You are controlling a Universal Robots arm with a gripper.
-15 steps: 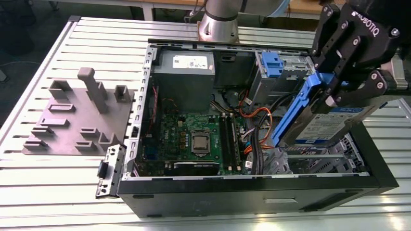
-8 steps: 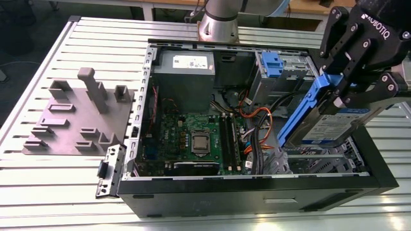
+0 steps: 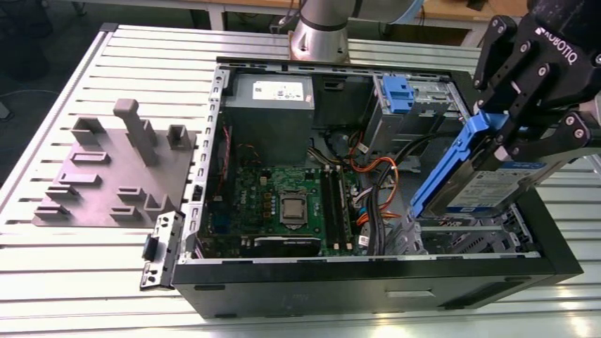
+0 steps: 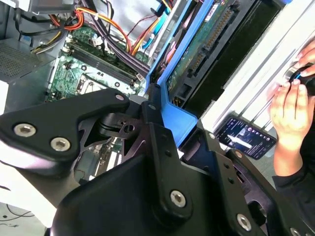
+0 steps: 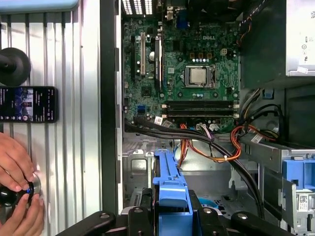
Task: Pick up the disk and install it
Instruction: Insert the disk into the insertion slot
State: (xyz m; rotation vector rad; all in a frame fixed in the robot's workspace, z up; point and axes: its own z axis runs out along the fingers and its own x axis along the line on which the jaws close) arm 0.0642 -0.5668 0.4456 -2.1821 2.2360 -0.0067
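My gripper (image 3: 514,144) is shut on the disk (image 3: 488,186), a silver drive with a blue-and-white label in a blue plastic bracket. The disk hangs tilted on edge above the exterior view's right end of the open computer case (image 3: 376,271), over the metal drive bay (image 3: 469,236). In the second wrist view the black fingers (image 4: 157,132) clamp the blue bracket, and the disk (image 4: 206,39) shows its green circuit side. In the first wrist view the disk's blue bracket (image 5: 170,187) stands between the fingers (image 5: 140,214), above the case floor.
Inside the case lie the motherboard (image 3: 281,204), a grey power supply (image 3: 272,105), bundled cables (image 3: 376,190) and a blue latch (image 3: 399,95). A grey fixture plate (image 3: 112,176) sits at the exterior view's left. A person's hands (image 5: 15,169) and a phone (image 5: 27,104) are beside the case.
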